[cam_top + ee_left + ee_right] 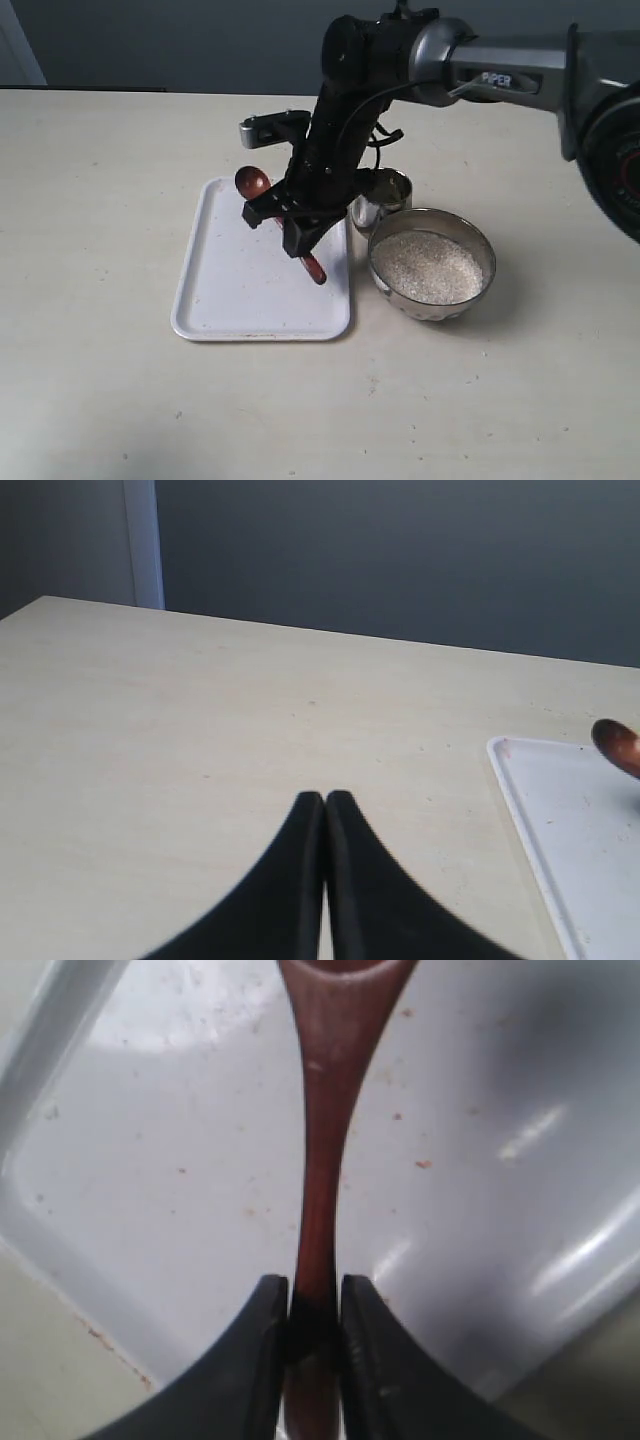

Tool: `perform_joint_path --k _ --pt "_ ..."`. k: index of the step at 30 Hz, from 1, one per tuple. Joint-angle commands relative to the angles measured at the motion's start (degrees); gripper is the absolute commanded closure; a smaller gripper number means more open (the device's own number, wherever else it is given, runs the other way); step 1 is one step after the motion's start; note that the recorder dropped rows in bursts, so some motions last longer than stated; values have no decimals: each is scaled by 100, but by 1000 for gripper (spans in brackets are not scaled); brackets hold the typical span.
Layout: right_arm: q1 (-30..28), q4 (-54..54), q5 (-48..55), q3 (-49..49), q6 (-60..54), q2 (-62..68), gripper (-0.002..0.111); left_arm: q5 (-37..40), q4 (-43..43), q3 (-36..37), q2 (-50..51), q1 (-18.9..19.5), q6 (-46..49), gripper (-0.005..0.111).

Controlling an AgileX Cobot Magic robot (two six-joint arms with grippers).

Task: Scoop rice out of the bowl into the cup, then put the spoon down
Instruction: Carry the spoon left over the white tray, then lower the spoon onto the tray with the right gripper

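Spoon [252,182] handle clamped in right gripper [300,230] over white tray [215,300], centre-left; long axis upper-left to lower-right. Bowl [482,248] of rice [427,266] right of jaws, cup [385,200] upper-left of it. Left gripper [325,805] jaws together, empty.

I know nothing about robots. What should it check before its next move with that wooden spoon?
1. Right gripper hold on the spoon handle: ok, fingers clamp it on both sides.
2. Spoon over the white tray: ok; whether it touches the tray, cannot tell.
3. Rice in the bowl: ok, plenty.
4. Cup upright beside the bowl: ok; rice inside it, cannot tell.
5. Left gripper out of the way: ok, shut, empty, over the table.
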Motion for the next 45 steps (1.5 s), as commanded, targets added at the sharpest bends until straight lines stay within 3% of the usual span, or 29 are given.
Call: perform_joint_path --k 1,7,22,45 --pt "82 28 241 -387 400 338 109 -80 3 -23 -3 -30 -13 106" --pt "82 -31 374 -640 1360 502 109 -80 3 -23 -3 -30 -13 106" --pt "159 75 -761 -634 4155 525 109 -80 3 -23 -3 -30 -13 106" --pt "349 7 -261 -634 4329 628 107 -80 3 -23 -3 -30 -13 106"
